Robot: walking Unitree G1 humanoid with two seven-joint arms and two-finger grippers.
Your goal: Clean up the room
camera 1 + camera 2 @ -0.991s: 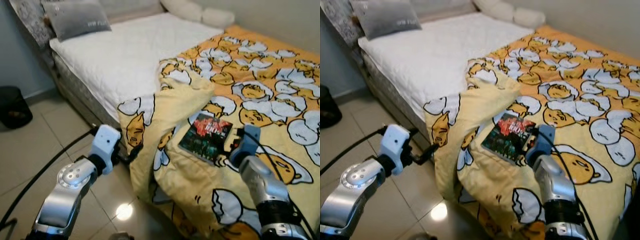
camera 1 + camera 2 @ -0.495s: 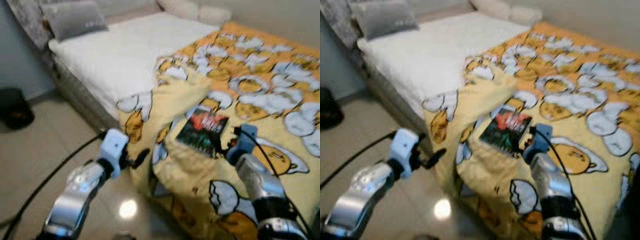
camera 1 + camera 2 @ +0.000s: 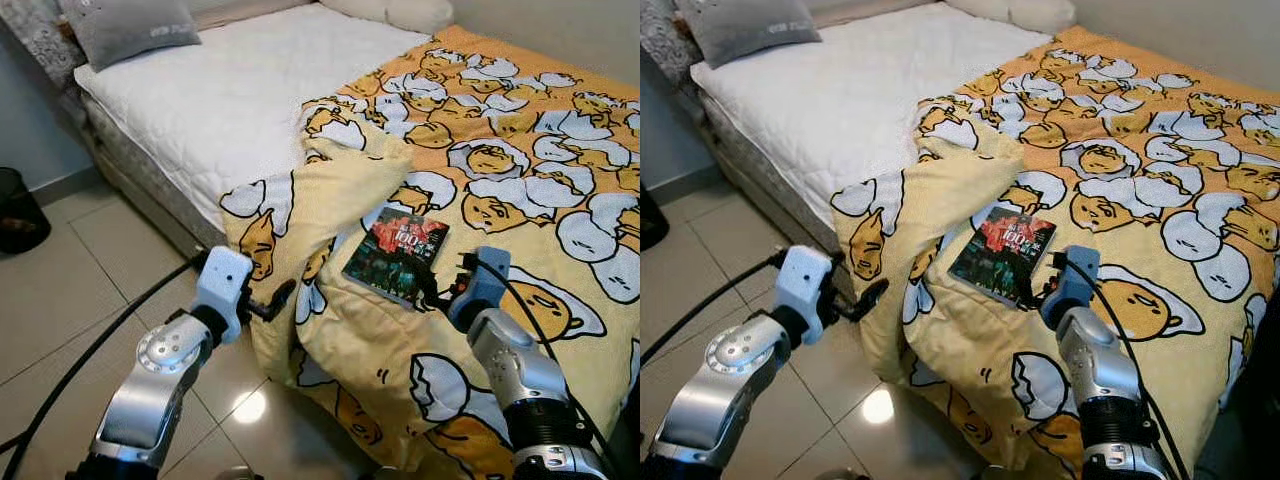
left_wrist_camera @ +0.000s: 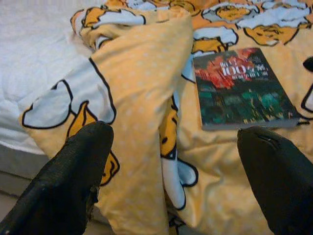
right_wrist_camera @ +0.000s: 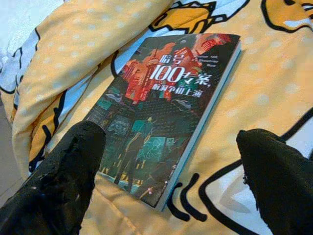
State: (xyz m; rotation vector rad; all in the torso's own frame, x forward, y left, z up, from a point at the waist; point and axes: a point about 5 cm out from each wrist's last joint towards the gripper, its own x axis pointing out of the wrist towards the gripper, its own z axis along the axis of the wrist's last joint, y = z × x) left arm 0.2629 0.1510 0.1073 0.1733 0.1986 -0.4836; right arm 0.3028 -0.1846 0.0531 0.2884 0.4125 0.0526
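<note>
- Yellow duvet (image 3: 520, 170) with a cartoon egg print covers most of the bed, and its near corner is folded back on itself and droops over the bed's side edge toward the tiled floor (image 3: 70, 290).
- On that duvet, close to the folded-back corner and the bed's near edge, lies a dark paperback book (image 3: 396, 255) with a red and teal city cover and white lettering, flat and face up.
- The right gripper (image 5: 166, 171) sits just above the duvet right at the book's near edge, fingers spread wide with nothing between them; in the right wrist view the book lies between the two black fingers (image 5: 63, 181).
- The left gripper (image 3: 275, 300) hangs off the bed's side edge, just beside the drooping duvet fold, also spread wide and holding nothing. Its wrist view looks at the fold and at the book beyond it.
- The uncovered part of the bed is a white quilted mattress (image 3: 230, 100), with a grey cushion (image 3: 125, 25) at its far corner.
- A dark bin (image 3: 18, 210) stands on the floor, well apart from the bed.
</note>
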